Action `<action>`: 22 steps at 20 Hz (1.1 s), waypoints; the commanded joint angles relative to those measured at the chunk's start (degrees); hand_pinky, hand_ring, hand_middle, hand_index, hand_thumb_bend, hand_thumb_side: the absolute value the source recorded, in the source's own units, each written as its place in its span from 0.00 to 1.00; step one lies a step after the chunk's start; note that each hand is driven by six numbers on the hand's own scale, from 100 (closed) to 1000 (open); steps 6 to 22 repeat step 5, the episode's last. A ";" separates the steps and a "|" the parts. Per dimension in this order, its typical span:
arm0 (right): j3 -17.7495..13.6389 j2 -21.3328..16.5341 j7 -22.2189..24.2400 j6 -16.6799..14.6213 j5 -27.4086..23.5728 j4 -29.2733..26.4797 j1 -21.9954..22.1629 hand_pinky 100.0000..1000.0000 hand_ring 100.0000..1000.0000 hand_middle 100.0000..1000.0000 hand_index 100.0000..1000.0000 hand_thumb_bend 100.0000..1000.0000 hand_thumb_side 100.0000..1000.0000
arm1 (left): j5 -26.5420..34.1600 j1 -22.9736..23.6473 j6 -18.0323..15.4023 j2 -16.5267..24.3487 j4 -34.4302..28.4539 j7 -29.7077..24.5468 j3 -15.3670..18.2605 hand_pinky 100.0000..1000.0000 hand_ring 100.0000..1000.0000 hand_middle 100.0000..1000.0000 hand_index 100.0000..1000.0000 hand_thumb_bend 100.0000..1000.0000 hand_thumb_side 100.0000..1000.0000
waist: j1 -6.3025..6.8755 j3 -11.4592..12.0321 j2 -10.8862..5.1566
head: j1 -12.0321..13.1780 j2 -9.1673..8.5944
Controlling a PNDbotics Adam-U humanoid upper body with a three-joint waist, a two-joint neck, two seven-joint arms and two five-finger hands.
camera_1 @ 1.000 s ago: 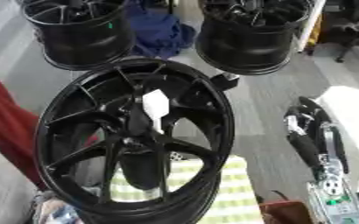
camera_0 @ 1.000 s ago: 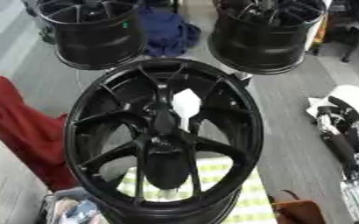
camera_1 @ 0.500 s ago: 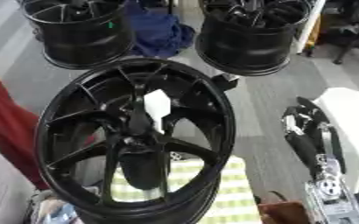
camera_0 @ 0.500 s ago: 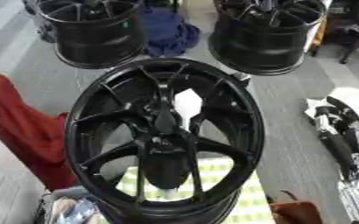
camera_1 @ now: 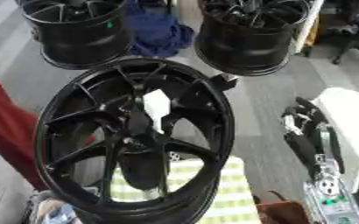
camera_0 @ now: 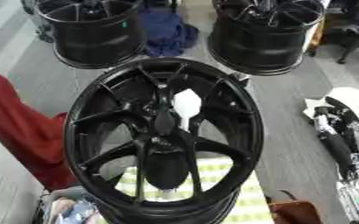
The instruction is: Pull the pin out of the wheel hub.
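A large black wheel hub [camera_0: 163, 135] stands tilted in the middle of both views, its spokes meeting at a dark centre [camera_0: 163, 122]. A white shape [camera_0: 186, 103] shows between the spokes just right of the centre; I cannot make out a pin. My right hand [camera_1: 301, 116] lies low at the right, well apart from the wheel's rim, with its black and silver arm [camera_1: 320, 166] running back to the lower right corner. My left hand shows in no view.
Two more black wheels [camera_0: 90, 30] [camera_0: 267, 33] stand at the back with a blue cloth [camera_0: 166, 33] between them. A red cloth [camera_0: 14, 127] lies at the left. A green checked cloth [camera_0: 217, 175] lies under the wheel. A brown object [camera_0: 297, 213] sits lower right.
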 commanded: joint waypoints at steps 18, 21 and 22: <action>-0.46 -0.35 -0.28 -0.07 -0.11 -0.62 -0.46 0.68 0.55 0.64 0.85 0.00 0.43 | 5.01 -0.67 -2.37 0.22 -1.49 2.71 1.04 0.66 0.81 0.58 0.84 0.31 0.65 | 0.07 -0.11 -0.47 | -0.12 -0.12; -0.46 -0.35 -0.28 -0.07 -0.11 -0.62 -0.46 0.68 0.55 0.64 0.85 0.00 0.43 | 5.01 -0.67 -2.37 0.22 -1.49 2.71 1.04 0.66 0.81 0.58 0.84 0.31 0.65 | 0.07 -0.11 -0.47 | -0.12 -0.12; -0.46 -0.35 -0.28 -0.07 -0.11 -0.62 -0.46 0.68 0.55 0.64 0.85 0.00 0.43 | 5.01 -0.67 -2.37 0.22 -1.49 2.71 1.04 0.66 0.81 0.58 0.84 0.31 0.65 | 0.07 -0.11 -0.47 | -0.12 -0.12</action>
